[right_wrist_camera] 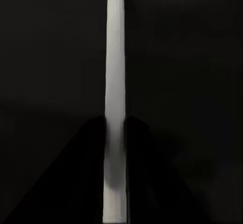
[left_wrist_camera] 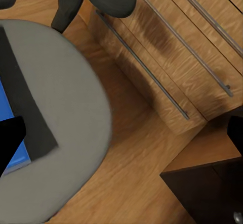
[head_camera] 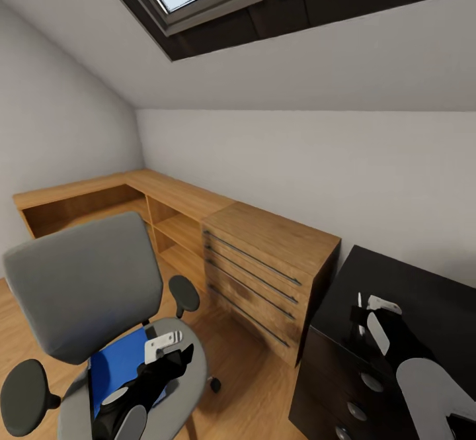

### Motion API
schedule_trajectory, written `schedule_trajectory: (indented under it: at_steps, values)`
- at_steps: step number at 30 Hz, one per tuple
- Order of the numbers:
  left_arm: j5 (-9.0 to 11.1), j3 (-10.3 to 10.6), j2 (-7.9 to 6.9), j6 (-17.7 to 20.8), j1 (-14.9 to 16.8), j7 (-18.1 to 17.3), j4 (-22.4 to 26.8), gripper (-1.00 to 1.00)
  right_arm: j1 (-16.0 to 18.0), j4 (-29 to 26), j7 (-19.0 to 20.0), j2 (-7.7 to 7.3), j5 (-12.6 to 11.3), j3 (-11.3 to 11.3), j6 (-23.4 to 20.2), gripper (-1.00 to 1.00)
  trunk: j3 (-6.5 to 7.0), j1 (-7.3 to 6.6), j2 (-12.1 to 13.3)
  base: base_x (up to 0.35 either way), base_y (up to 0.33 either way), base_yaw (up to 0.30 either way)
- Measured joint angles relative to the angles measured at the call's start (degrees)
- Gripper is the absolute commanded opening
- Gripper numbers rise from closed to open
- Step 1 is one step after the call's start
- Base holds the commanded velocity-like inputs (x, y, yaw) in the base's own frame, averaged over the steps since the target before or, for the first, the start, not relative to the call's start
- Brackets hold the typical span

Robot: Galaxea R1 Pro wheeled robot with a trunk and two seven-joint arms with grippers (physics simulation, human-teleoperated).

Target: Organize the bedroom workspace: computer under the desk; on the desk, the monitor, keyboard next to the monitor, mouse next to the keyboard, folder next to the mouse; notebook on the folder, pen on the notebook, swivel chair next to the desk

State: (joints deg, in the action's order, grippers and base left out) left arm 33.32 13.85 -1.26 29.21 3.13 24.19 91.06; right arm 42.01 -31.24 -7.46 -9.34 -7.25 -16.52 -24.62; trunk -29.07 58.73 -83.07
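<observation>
The swivel chair (head_camera: 86,281), grey with black armrests, stands at the lower left. The bright blue folder (head_camera: 116,367) lies on its seat (left_wrist_camera: 66,107). In the left wrist view a dark flat rectangle, the notebook (left_wrist_camera: 28,102) by its look, lies along the folder (left_wrist_camera: 6,107). My left gripper (head_camera: 165,354) hovers over the seat's front edge, open, with its fingers (left_wrist_camera: 9,140) spread wide. My right gripper (head_camera: 365,321) is shut on the pen (right_wrist_camera: 115,82), a whitish stick (head_camera: 360,302) held level over a black top (head_camera: 410,281).
A light wooden drawer unit (head_camera: 264,261) with long metal handles stands between the chair and the black top, which has round-knobbed drawer fronts (head_camera: 344,387) below it. Low wooden shelving (head_camera: 132,195) runs along the far walls. Wooden floor (head_camera: 251,374) lies between them.
</observation>
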Motion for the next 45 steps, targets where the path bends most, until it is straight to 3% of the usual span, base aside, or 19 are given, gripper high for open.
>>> schedule_trajectory:
  at_steps: [15, 22, 23, 34, 45]
  values:
    - [0.0, 0.0, 0.00, 0.0, 0.0, 0.0, 0.0, 1.00, 0.0, 0.0, -0.1, -0.04, -0.2, 0.0, -0.3, -1.00, 0.00, 0.01, 0.0, 0.002, 0.000, 0.000]
    - [0.0, 0.0, 0.01, 0.0, 0.0, 0.1, 0.0, 1.00, 0.0, 1.8, -0.2, -0.02, -0.2, 0.0, -0.3, -1.00, 1.26, -1.52, 2.8, 0.000, 0.000, 0.000]
    - [0.0, 0.0, 0.01, 0.0, 0.0, 0.1, 0.0, 1.00, 0.0, 1.8, -0.2, -0.01, -0.2, 0.0, -0.3, 1.00, 1.43, -1.74, 3.2, 0.000, 0.000, 0.000]
    - [0.0, 0.0, 0.02, 0.0, 0.0, 0.1, 0.0, 1.00, 0.0, 1.9, -0.2, 0.02, -0.5, 0.0, -0.3, 1.00, 3.40, -4.16, 7.6, 0.000, 0.000, 0.000]
    - [0.1, 0.0, 0.00, 0.0, 0.0, 0.1, -0.3, 1.00, 0.0, 0.7, -0.1, 0.02, -0.5, 0.0, 0.0, 1.00, 3.41, -4.17, 7.6, 0.000, 0.000, 0.000]
